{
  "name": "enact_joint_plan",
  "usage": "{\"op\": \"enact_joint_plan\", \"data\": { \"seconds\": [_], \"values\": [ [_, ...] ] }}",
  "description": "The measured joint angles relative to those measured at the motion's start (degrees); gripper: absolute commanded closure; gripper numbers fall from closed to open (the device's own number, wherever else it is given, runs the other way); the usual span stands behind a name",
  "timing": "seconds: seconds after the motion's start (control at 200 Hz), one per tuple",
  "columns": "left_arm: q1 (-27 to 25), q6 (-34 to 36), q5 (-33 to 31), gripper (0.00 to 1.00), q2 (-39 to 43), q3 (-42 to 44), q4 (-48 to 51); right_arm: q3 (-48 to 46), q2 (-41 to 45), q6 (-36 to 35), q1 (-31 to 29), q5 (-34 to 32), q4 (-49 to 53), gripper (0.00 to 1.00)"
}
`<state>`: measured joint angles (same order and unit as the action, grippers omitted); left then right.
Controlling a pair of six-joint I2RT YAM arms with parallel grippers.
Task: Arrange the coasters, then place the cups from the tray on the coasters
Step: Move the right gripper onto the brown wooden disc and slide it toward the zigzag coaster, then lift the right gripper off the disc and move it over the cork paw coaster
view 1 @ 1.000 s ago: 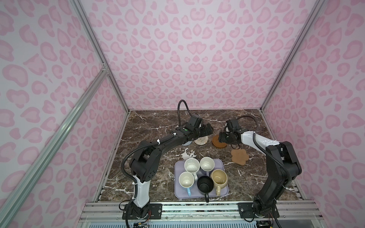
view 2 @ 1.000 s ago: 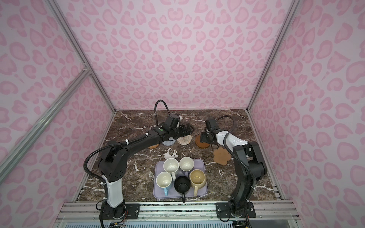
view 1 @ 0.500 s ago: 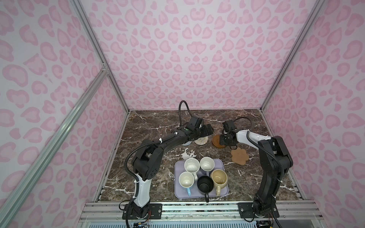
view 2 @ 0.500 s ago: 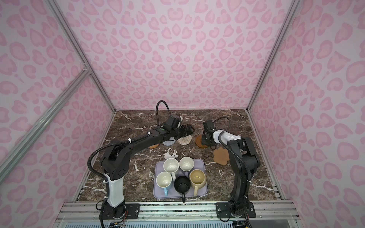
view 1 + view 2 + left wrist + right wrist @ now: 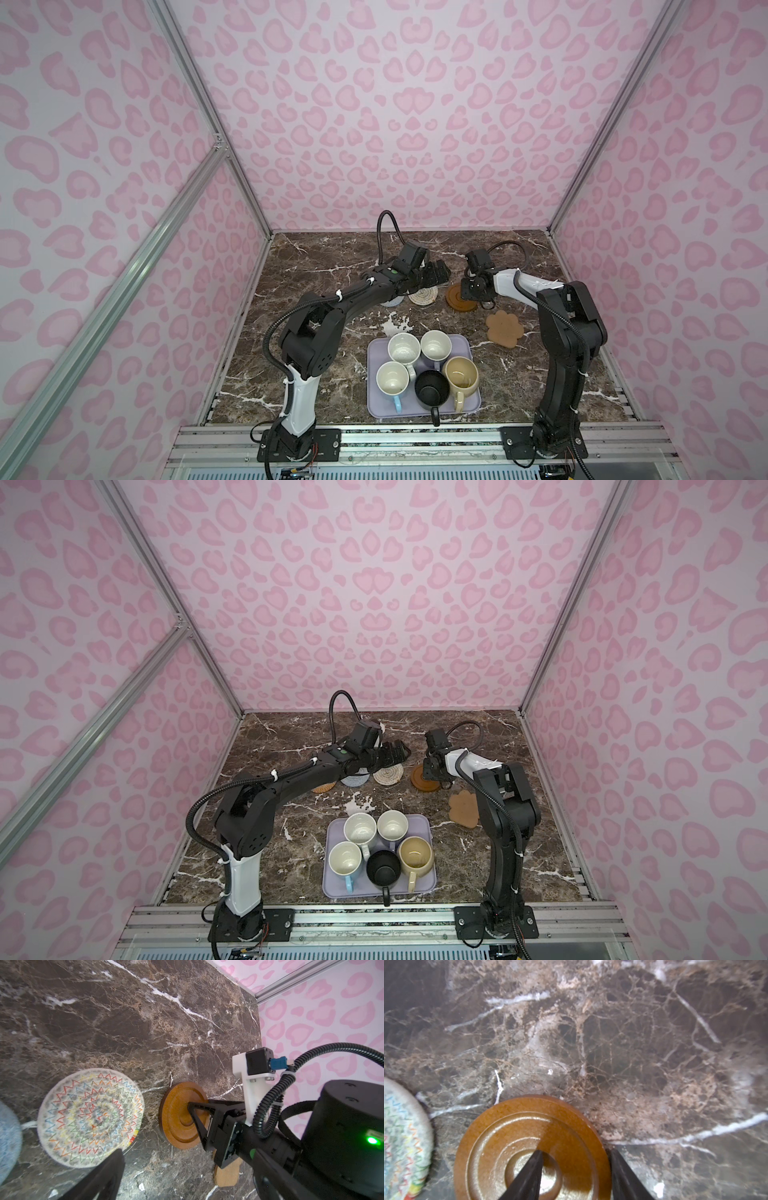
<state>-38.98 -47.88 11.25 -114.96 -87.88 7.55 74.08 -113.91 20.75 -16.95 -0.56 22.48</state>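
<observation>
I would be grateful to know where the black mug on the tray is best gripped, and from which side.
Probably by its handle, coming from the edge of the tray nearest the arm bases. The black mug stands upright with the handle jutting past that edge, free of neighbours, while the light blue mug and beige-yellow mug crowd its flanks.

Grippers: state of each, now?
Left gripper: open, empty, near the cream woven round coaster.
Right gripper: jaws astride the rim of the brown wooden round coaster; grip cannot be told.
</observation>
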Motion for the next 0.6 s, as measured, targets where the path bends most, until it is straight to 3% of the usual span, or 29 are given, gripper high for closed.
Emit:
{"op": "enact_joint_plan", "data": {
  "seconds": [0.345,0.6],
  "values": [
    [0.3,0.0,-0.2,0.02,-0.4,-0.5,0.1,4.5,-3.3,0.0,-0.2,-0.3,0.5,0.50],
    [0.5,0.0,-0.2,0.02,-0.4,-0.5,0.1,5.7,-3.2,0.0,-0.5,0.2,1.2,0.37]
  ]
}}
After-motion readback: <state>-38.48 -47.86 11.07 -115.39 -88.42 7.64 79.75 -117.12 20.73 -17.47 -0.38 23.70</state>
